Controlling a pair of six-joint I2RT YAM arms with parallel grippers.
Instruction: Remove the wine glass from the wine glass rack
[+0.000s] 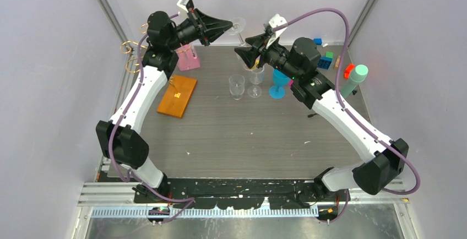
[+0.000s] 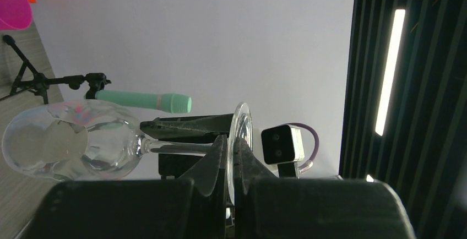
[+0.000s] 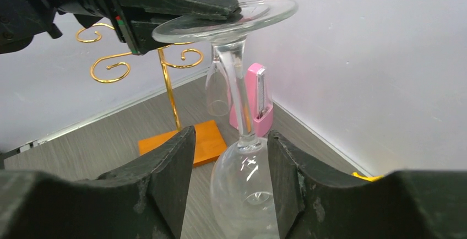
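1. Nearest us, the black two-finger right gripper (image 3: 228, 140) has its jaws open, one finger on either side of the clear wine glass (image 3: 242, 189) where the bowl meets the stem (a gap shows on one side; on the other we cannot tell whether it touches).
2. We see the glass hanging upside down in the air, well apart from the gold-wire wine glass rack on its orange wooden base (image 3: 212, 140), so we judge it to be off the rack.
3. Our black left gripper (image 3: 231, 10) is clamped on the edge of the glass's round foot.
4. We should centre the right jaws and close gently until both fingers bear evenly. Only then should the left let go, since an off-centre squeeze would twist the foot in its pinch.
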